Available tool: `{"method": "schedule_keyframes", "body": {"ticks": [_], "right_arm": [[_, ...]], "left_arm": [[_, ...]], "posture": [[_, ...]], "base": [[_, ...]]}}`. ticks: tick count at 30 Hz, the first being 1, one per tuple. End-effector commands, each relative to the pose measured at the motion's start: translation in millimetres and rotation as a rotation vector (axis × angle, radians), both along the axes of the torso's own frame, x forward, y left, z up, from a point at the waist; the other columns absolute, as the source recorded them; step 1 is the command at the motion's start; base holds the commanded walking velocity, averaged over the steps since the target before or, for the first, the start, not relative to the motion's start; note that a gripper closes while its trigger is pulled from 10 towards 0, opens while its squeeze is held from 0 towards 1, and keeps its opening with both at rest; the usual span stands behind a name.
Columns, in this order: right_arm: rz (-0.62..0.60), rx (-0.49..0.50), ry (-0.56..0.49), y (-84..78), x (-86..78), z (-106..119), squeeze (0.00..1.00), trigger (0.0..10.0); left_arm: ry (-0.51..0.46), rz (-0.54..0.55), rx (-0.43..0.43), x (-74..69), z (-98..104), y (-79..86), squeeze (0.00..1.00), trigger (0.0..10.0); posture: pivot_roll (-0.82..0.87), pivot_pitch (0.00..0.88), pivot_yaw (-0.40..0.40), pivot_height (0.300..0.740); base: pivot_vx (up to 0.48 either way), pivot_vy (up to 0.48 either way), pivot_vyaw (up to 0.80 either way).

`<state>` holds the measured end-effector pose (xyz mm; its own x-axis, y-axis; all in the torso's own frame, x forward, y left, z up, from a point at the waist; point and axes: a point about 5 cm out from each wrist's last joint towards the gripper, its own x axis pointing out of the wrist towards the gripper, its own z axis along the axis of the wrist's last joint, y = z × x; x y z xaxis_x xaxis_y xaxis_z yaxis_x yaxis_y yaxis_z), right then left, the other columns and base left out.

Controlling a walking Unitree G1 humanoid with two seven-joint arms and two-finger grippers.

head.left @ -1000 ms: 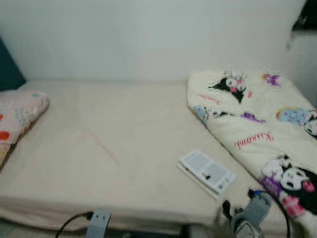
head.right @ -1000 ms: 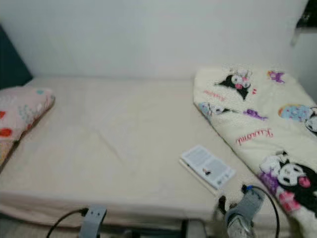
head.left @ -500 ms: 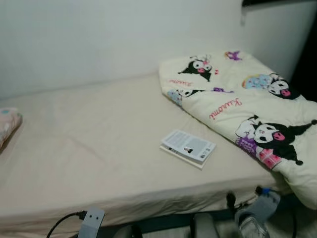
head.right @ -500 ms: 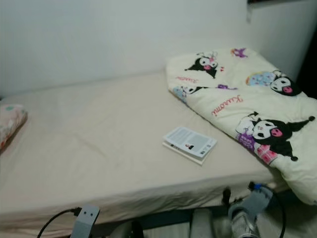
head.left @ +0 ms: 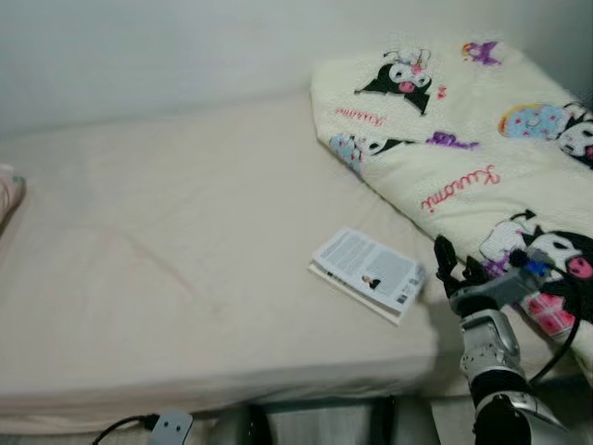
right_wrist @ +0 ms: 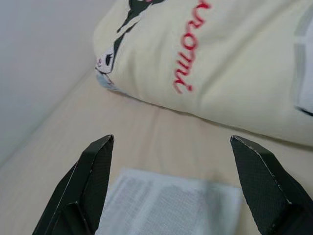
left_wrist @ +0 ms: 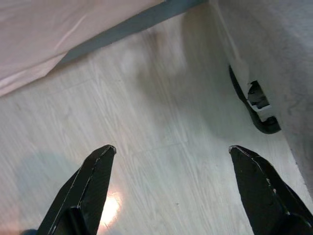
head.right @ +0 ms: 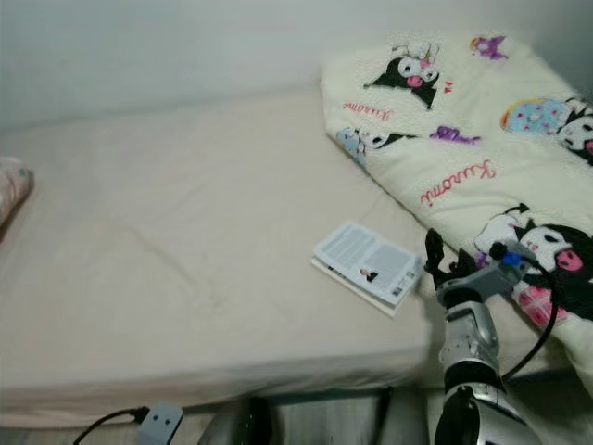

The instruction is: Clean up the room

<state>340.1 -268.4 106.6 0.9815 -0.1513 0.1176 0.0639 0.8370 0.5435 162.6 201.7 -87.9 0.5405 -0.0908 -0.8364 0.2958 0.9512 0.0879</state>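
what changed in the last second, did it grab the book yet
Not yet. The right gripper has risen from below the bed edge to beside the book, fingers open, holding nothing. The camera shifted too. Book and blanket stay put on the bed; the left gripper is moving over the floor.

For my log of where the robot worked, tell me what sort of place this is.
Most likely a bedroom. A bed with a cream sheet stands against a plain wall, a folded cartoon-print blanket lies on it, and a pillow's edge shows at its other end.
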Motion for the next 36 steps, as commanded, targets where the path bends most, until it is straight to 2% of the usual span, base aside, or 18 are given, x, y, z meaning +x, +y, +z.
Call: {"method": "schedule_keyframes", "body": {"ticks": [1,2,3,4,9,11,12,15,19,20,21,23,25,28,31,32,33,36], "right_arm": [[0.017,0.016,0.090,5.8,-4.5,-18,0.00,10.0],[0.023,0.021,0.175,12.0,-5.2,-29,0.00,10.0],[0.027,0.024,0.213,15.5,-5.4,-33,0.00,10.0],[0.027,0.024,0.213,15.5,-5.4,-33,0.00,10.0],[-0.036,0.051,0.343,20.7,-7.8,-46,0.00,10.0],[-0.048,0.064,0.356,21.2,-8.5,-48,0.00,10.0],[-0.041,0.105,0.333,24.6,-8.8,-49,0.00,10.0],[-0.002,0.144,0.300,30.4,-9.5,-51,0.00,10.0],[0.007,0.154,0.296,31.7,-9.4,-52,0.00,10.0],[0.080,0.243,0.293,41.2,-9.4,-56,0.00,10.0],[0.080,0.243,0.293,41.2,-9.4,-56,0.00,10.0],[0.161,0.371,0.296,53.5,-12.5,-64,0.00,10.0],[0.175,0.410,0.301,56.5,-14.2,-67,0.00,10.0],[0.124,0.456,0.376,55.2,-25.2,-82,0.00,10.0],[0.055,0.491,0.381,47.2,-32.6,-88,0.00,10.0],[0.044,0.506,0.368,45.0,-33.2,-88,0.00,9.4],[0.043,0.514,0.356,43.9,-33.0,-87,0.00,4.5],[0.044,0.518,0.348,43.3,-32.8,-86,0.00,4.5]], "left_arm": [[0.067,-0.014,0.012,-21.6,-6,11.3,0.00,10.0],[0.064,-0.011,0.025,-27.2,-5,23.2,0.00,10.0],[0.064,-0.009,0.031,-30.5,-4,28.9,0.00,10.0],[0.064,-0.009,0.031,-30.5,-4,28.9,0.00,10.0],[0.081,-0.005,0.055,-43.7,-4,43.6,0.00,10.0],[0.084,-0.006,0.059,-45.6,-4,45.3,0.00,10.0],[0.088,-0.004,0.063,-47.4,-4,47.1,0.00,10.0],[0.085,-0.017,0.063,-47.0,-4,45.8,0.00,10.0],[0.082,-0.022,0.061,-46.6,-4,45.5,0.00,10.0],[0.066,-0.038,0.057,-42.5,-3,43.9,0.00,10.0],[0.066,-0.038,0.057,-42.5,-3,43.9,0.00,10.0],[0.051,-0.057,0.055,-38.2,-1,43.0,0.00,10.0],[0.048,-0.062,0.055,-37.3,-1,42.9,0.00,10.0],[0.044,-0.072,0.057,-36.2,0,43.3,0.00,10.0],[0.046,-0.076,0.064,-39.5,1,47.3,0.00,10.0],[0.051,-0.078,0.069,-42.2,1,49.9,0.00,10.0],[0.056,-0.080,0.073,-44.6,1,52.0,0.00,10.0],[0.060,-0.081,0.076,-46.2,1,53.3,0.00,10.0]], "posture": [[0.08,0.299,0.178,0.602],[0.11,0.318,0.191,0.602],[0.13,0.336,0.204,0.602],[0.13,0.336,0.204,0.602],[0.15,0.351,0.212,0.602],[0.15,0.351,0.212,0.602],[0.15,0.352,0.214,0.602],[0.16,0.355,0.219,0.602],[0.16,0.355,0.219,0.602],[0.16,0.360,0.227,0.602],[0.16,0.360,0.227,0.602],[0.16,0.369,0.238,0.602],[0.16,0.369,0.238,0.602],[0.17,0.372,0.240,0.602],[0.19,0.374,0.252,0.602],[0.20,0.374,0.254,0.602],[0.20,0.374,0.254,0.602],[0.20,0.374,0.254,0.602]], "base": [[0.000,0.000,0.00],[0.000,0.000,0.00],[0.000,0.000,0.00],[0.000,0.000,0.00],[0.000,0.000,0.00],[0.000,0.000,0.00],[0.000,0.000,0.00],[0.000,0.000,0.00],[0.000,0.000,0.00],[0.000,0.000,0.00],[0.000,0.000,0.00],[0.000,0.000,0.00],[0.000,0.000,0.00],[0.000,0.000,0.00],[0.000,0.000,0.00],[0.000,0.000,0.00],[0.000,0.000,0.00],[0.000,0.000,0.00]]}}
